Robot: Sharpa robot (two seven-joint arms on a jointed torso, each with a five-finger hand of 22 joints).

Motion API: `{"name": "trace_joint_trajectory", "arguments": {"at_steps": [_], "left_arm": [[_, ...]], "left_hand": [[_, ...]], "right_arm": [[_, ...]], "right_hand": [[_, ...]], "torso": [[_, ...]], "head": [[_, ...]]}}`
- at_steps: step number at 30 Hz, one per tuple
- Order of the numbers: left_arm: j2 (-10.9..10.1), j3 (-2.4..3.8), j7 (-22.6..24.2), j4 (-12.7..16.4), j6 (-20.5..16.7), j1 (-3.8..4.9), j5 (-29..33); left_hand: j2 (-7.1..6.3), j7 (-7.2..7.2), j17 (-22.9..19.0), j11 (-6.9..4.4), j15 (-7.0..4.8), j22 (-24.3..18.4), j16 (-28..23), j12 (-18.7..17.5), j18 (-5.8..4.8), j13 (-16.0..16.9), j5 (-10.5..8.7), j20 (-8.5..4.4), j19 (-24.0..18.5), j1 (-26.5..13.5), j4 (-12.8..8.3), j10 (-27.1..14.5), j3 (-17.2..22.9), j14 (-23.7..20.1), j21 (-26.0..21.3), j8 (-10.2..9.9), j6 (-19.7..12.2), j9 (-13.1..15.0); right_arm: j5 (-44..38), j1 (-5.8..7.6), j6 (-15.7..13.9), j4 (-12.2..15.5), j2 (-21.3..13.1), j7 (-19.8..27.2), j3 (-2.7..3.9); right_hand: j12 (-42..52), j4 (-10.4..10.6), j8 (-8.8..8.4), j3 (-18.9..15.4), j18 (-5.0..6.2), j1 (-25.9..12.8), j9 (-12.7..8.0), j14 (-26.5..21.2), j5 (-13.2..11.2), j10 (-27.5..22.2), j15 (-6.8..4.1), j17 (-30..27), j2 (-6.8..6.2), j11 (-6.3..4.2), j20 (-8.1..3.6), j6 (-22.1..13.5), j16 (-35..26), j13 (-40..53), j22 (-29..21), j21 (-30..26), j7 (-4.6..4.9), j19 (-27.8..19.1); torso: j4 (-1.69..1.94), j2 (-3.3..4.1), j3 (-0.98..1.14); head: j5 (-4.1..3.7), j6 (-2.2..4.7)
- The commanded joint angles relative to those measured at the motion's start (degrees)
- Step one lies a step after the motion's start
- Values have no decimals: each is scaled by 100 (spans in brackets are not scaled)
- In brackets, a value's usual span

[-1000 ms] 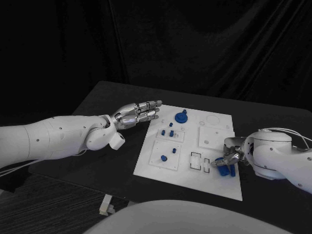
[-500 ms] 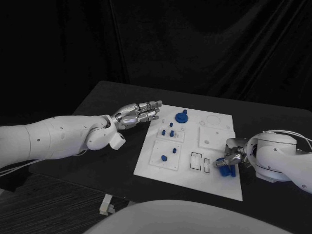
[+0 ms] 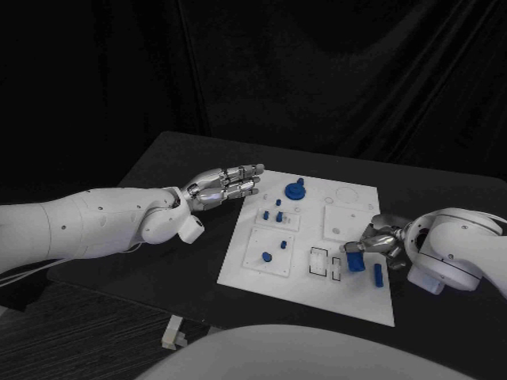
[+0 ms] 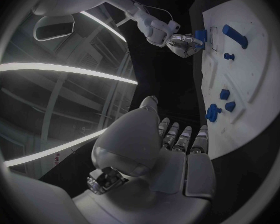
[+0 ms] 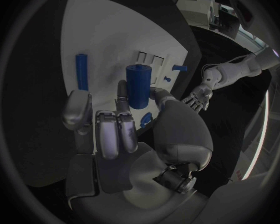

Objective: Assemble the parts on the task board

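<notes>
Right hand (image 3: 378, 243) clamps smooth blue cylinder (image 5: 139, 86); left hand (image 3: 223, 185) empty, fingers extended.

From my head cam the backdrop is a black curtain (image 3: 322, 71) hanging in folds across the whole upper half. The black table (image 3: 185, 166) sits mid-frame, with dark ribbed carpet (image 3: 82, 340) at lower left. Long curved ceiling light strips (image 4: 59, 69) glow on the left of the left wrist cam.

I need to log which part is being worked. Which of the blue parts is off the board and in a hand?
The blue cylinder, held in the right hand. The slim blue rod beside it lies flat on the task board; the others lie farther left.
</notes>
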Motion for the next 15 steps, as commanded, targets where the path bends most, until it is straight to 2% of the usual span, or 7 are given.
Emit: {"name": "trace_joint_trajectory", "arguments": {"at_steps": [1, 4, 6, 7, 15], "left_arm": [[13, 6, 56, 6, 67, -9, 41], [18, 6, 56, 2, 74, -10, 41], [23, 6, 56, 0, 79, -11, 41], [24, 6, 56, 0, 81, -11, 41], [22, 6, 57, 4, 88, -14, 41]], "left_hand": [[22, -31, 32, 54, 58, 71, 73, 75, 12, -29, 93, -5, 39, 57, -68, -25, 258, 35, -46, -33, 47, -15], [26, -32, 32, 55, 58, 72, 73, 74, 11, -29, 102, -5, 39, 65, -75, -25, 268, 35, -45, -33, 45, -15], [29, -33, 32, 56, 59, 68, 73, 75, 11, -29, 105, -5, 39, 69, -78, -25, 272, 35, -46, -33, 42, -16], [29, -33, 32, 56, 59, 68, 73, 75, 11, -29, 105, -5, 39, 69, -78, -25, 272, 35, -46, -33, 42, -16], [34, -32, 33, 58, 62, 66, 77, 73, 10, -29, 111, -5, 39, 78, -86, -25, 284, 36, -46, -34, 41, -16]], "right_arm": [[1036, 21, -606, 51, 15, 115, -1], [1220, 28, -648, 56, 62, 123, -1], [1293, 23, -581, 40, 105, 98, -1], [1309, 19, -551, 33, 118, 89, -1], [1126, -97, -241, -55, 256, 15, -2]], "right_hand": [[95, -268, 220, 1200, -10, 49, 296, 612, 570, 618, -122, 1591, 209, -135, 0, -196, 142, 1584, 842, -147, -150, 19], [95, -267, 197, 1218, -2, -7, 290, 612, 539, 618, -114, 1591, 214, -124, 4, -242, 142, 1584, 831, -193, -136, 2], [95, -273, 189, 1218, 5, -53, 290, 612, 390, 618, -107, 1591, 216, -117, 10, -261, 142, 1584, 819, -240, -130, -18], [95, -273, 189, 1218, 5, -53, 290, 612, 390, 618, -107, 1591, 216, -117, 10, -261, 142, 1584, 819, -240, -130, -18], [95, -301, 151, 1205, 37, -189, 279, 612, -171, 618, -77, 1591, 262, -85, 41, -332, 142, 1584, 773, -433, -99, -104]], "torso": [[3, -1, -1], [4, -5, -2], [4, -6, -2], [5, -6, -1], [7, 4, -3]], "head": [[-3, 1], [-15, 1], [-15, 1], [-14, 1], [21, 1]]}}
